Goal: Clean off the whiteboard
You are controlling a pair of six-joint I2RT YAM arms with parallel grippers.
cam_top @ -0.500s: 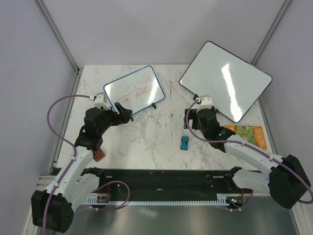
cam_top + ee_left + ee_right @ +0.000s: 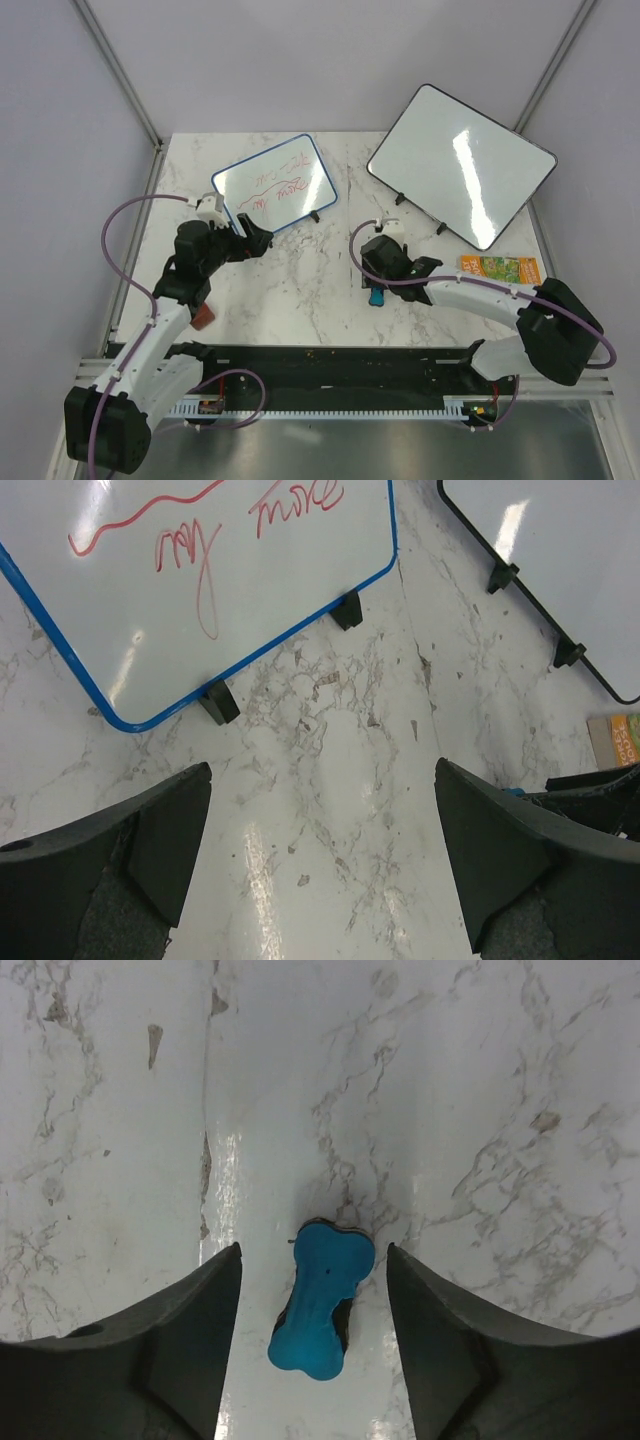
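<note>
Marble-veined white bench (image 2: 300, 300) carries everything here. The whiteboard (image 2: 274, 186) with the blue rim sits at about eleven o'clock on it, turned at a slant and resting on small black feet, and red scribbles run across its face. From the left wrist the same whiteboard (image 2: 200, 580) fills the upper left, with two of its black feet showing along the near edge and the red marks plain to read as loops and squiggles. The left claw (image 2: 258, 236) hangs just short of that near edge, at about seven o'clock from the board. It is released – jaws spread wide, nothing between them but bare marble – and it touches neither board nor bench as far as the wrist view (image 2: 322, 770) shows. A larger board with a black rim (image 2: 460, 165) stands at about one o'clock, well apart from the blue one. An orange printed card (image 2: 500, 268) lies flat at about three o'clock, near the bench's edge. Near the middle of the bench, toward four o'clock, lies a small blue bone-shaped eraser (image 2: 376, 296). The right claw (image 2: 380, 282) is directly over it, closing – in its wrist view (image 2: 312, 1250) the eraser (image 2: 320, 1305) lies between the two dark fingers with a gap of marble on either side, so it is straddled, not gripped.
</note>
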